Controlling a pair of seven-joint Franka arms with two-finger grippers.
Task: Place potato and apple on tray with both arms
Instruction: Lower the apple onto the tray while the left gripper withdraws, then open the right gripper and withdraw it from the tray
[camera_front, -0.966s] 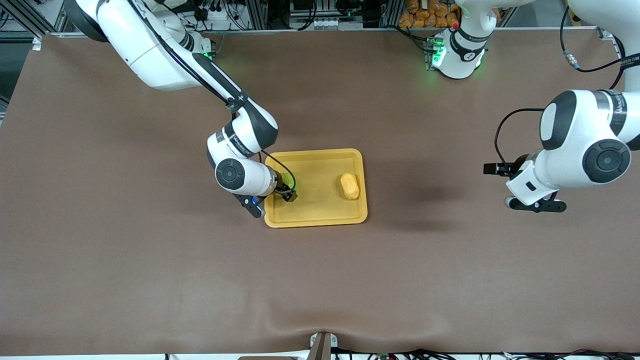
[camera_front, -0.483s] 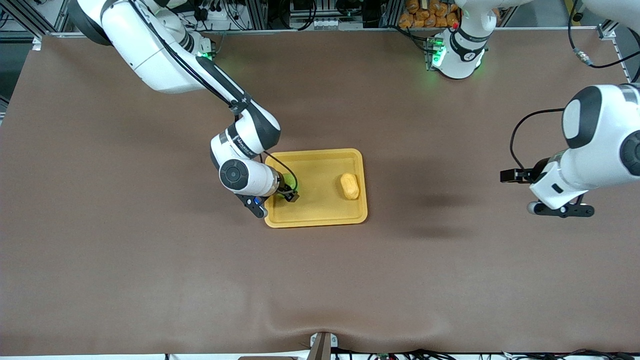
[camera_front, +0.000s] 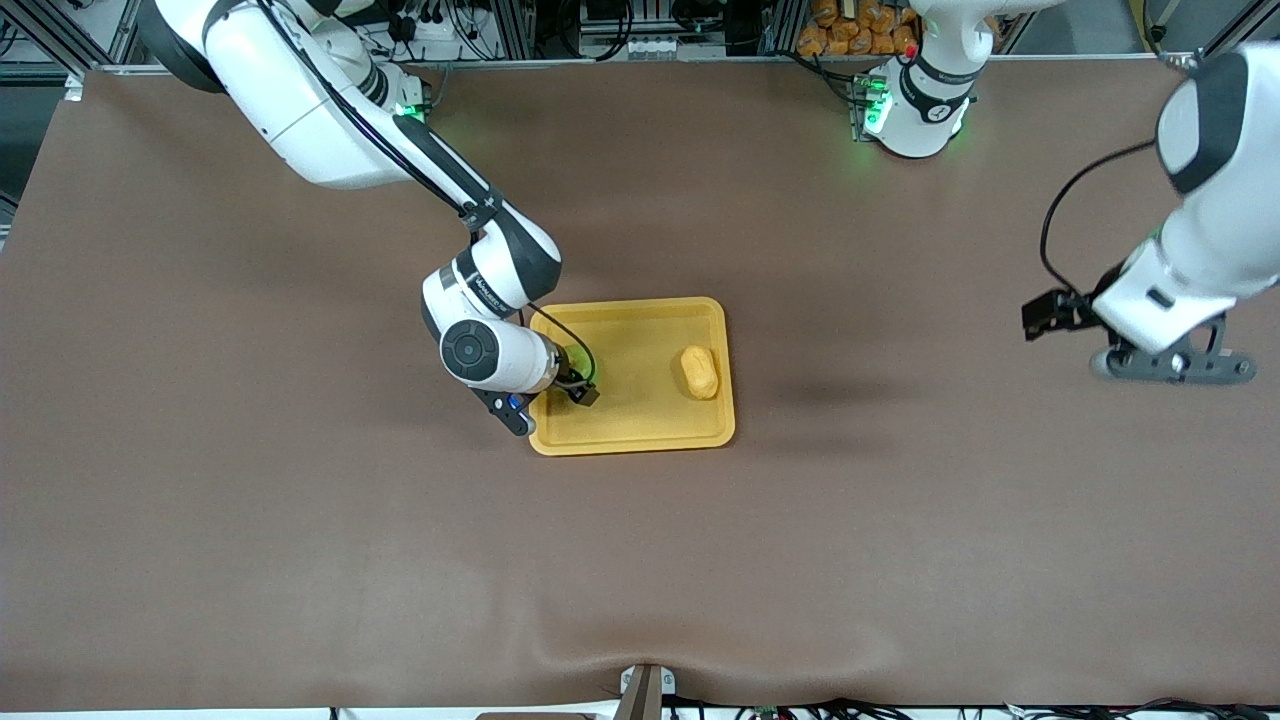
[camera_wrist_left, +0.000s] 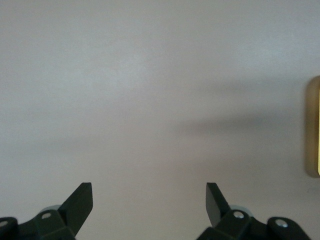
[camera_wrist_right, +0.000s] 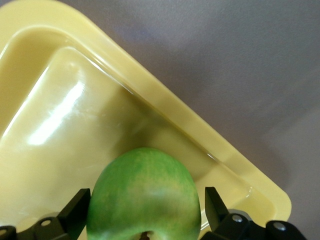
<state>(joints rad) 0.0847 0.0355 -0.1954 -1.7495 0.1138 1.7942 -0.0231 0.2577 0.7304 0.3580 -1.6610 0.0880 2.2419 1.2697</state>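
Note:
The yellow tray (camera_front: 640, 420) lies mid-table. The tan potato (camera_front: 700, 371) rests in it, toward the left arm's end. The green apple (camera_wrist_right: 145, 192) sits on the tray floor near a corner (camera_wrist_right: 250, 195); the front view shows only a green sliver of the apple (camera_front: 575, 357) under the right wrist. My right gripper (camera_wrist_right: 146, 196) is low over the tray, open, one finger on each side of the apple with a thin gap. My left gripper (camera_front: 1170, 365) hangs open and empty over bare table at the left arm's end, as the left gripper (camera_wrist_left: 148, 189) shows in its own view.
Brown cloth covers the table (camera_front: 300, 520), with a wrinkle at the front edge (camera_front: 640, 660). Both green-lit bases (camera_front: 905, 110) stand along the back edge. Orange packets (camera_front: 850, 30) lie off the table beside them. The tray's rim (camera_wrist_left: 314, 127) shows in the left wrist view.
The left arm has swung away from the tray toward its own end of the table and toward the bases. The right arm has barely shifted over the tray.

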